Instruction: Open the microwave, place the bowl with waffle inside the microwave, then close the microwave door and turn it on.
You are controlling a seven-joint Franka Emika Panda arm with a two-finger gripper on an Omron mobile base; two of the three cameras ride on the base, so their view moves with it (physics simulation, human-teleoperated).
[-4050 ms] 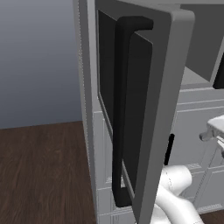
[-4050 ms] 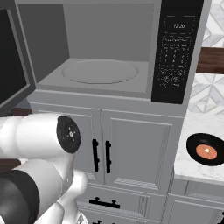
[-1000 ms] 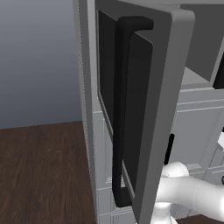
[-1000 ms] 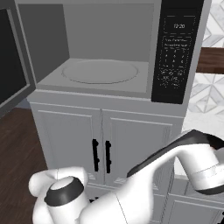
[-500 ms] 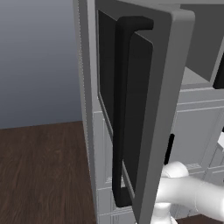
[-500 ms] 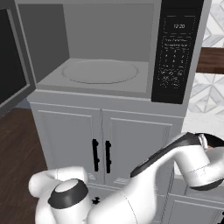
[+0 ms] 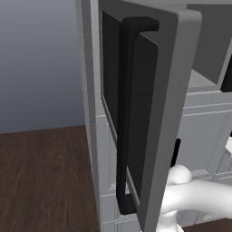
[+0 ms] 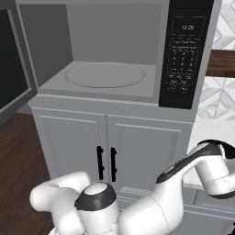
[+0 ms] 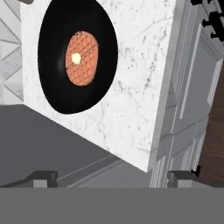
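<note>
We see the black bowl (image 9: 77,54) holding a round waffle (image 9: 81,58) on the white marble counter (image 9: 135,100), microwave (image 8: 114,55) cavity bare, its door (image 7: 145,113) swung open at left, grey cabinets (image 8: 110,147) beneath, wood floor (image 7: 45,176), our gripper (image 9: 112,178) spread wide, holding nothing.

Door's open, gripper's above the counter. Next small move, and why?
Probably bring the gripper in toward the bowl to take its rim. The jaws are open and empty, the bowl with the waffle sits untouched on the marble counter, and the microwave is open and empty.
</note>
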